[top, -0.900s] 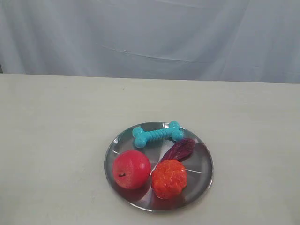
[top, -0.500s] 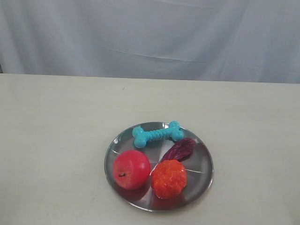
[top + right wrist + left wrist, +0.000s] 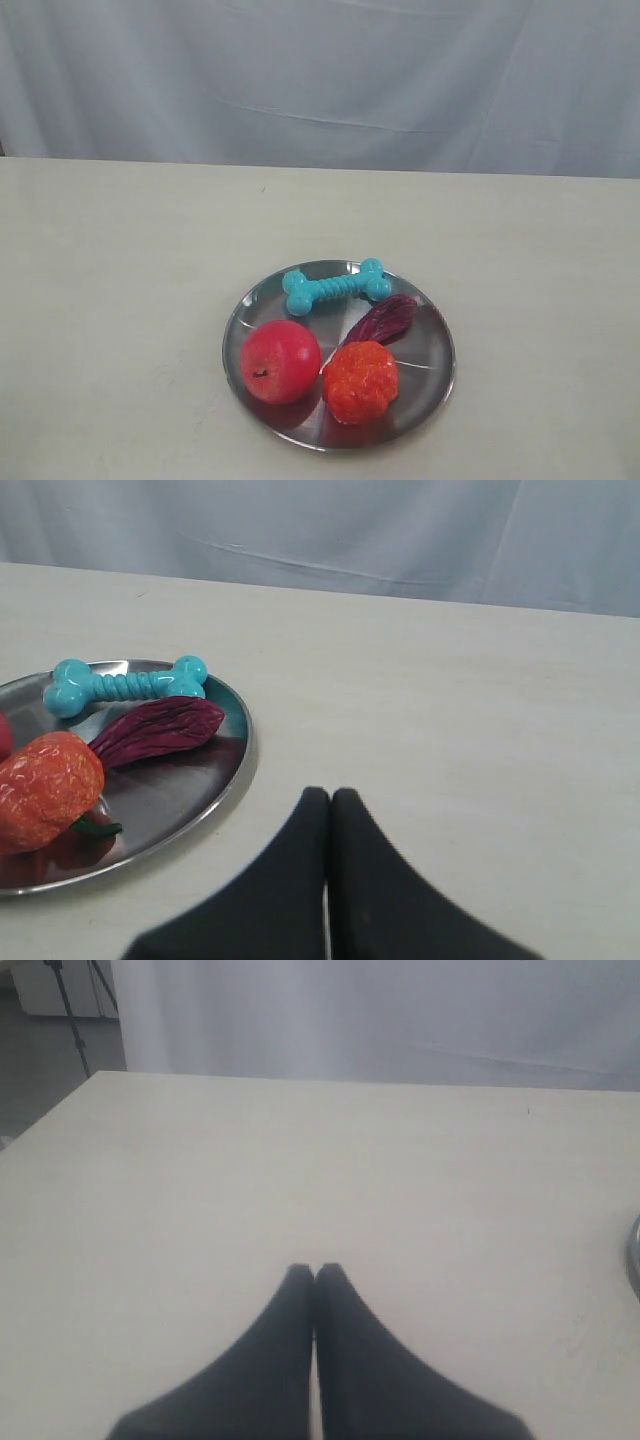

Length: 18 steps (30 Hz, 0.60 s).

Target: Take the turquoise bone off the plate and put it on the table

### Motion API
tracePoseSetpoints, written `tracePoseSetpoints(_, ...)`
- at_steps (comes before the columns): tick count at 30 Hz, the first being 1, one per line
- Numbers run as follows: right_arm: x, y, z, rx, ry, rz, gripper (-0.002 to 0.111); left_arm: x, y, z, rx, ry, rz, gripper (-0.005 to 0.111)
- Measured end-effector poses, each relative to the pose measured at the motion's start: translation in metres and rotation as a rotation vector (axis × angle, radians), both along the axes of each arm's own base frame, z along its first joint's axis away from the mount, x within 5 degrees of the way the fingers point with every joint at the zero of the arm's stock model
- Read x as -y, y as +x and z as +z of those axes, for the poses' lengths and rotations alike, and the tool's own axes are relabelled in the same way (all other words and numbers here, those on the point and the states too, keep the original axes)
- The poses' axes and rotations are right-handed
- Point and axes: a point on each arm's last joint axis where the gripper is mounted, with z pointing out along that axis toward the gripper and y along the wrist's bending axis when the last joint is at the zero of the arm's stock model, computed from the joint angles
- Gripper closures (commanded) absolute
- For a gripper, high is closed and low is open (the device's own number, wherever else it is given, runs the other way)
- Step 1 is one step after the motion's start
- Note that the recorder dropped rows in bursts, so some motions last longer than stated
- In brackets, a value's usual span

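Turquoise bone (image 3: 336, 286) lies at the plate's (image 3: 428, 345) back rim, well apart from both grippers. Right gripper (image 3: 329, 794) clenched, empty, over the table (image 3: 480, 710) beside the plate. Left gripper (image 3: 314, 1270) clenched, empty. Right wrist view shows the bone; left wrist view only the plate's edge.

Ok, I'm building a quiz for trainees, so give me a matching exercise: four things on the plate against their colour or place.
Things: 1 turquoise bone; 2 apple; 3 bumpy fruit; 4 leaf-shaped piece.
Descriptions: A dark purple; B red; C lying along the rim of the plate farthest from the exterior camera; D orange-red.
Pairs: 1-C; 2-B; 3-D; 4-A.
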Motion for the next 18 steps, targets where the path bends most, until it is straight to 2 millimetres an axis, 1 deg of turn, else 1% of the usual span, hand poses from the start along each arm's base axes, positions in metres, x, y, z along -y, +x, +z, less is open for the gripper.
tracePoseSetpoints(7, 0.001, 0.0, 0.002, 0.014, -0.022, -0.002, 0.109, 0.0, 0.0, 0.0, 0.0, 0.0, 0.0, 0.107)
tracePoseSetpoints(9, 0.002, 0.002, 0.009, 0.096, -0.054, -0.007, 0.109, 0.0, 0.0, 0.0, 0.0, 0.0, 0.0, 0.107)
tracePoseSetpoints(12, 0.002, 0.002, 0.029, 0.304, -0.119, -0.015, 0.109, 0.0, 0.0, 0.0, 0.0, 0.0, 0.0, 0.107)
tracePoseSetpoints(13, 0.002, 0.002, 0.037, 0.388, -0.147, -0.018, 0.109, 0.0, 0.0, 0.0, 0.0, 0.0, 0.0, 0.107)
tracePoseSetpoints(18, 0.001, -0.005, 0.061, 0.65, -0.21, -0.03, 0.109, 0.0, 0.0, 0.0, 0.0, 0.0, 0.0, 0.107)
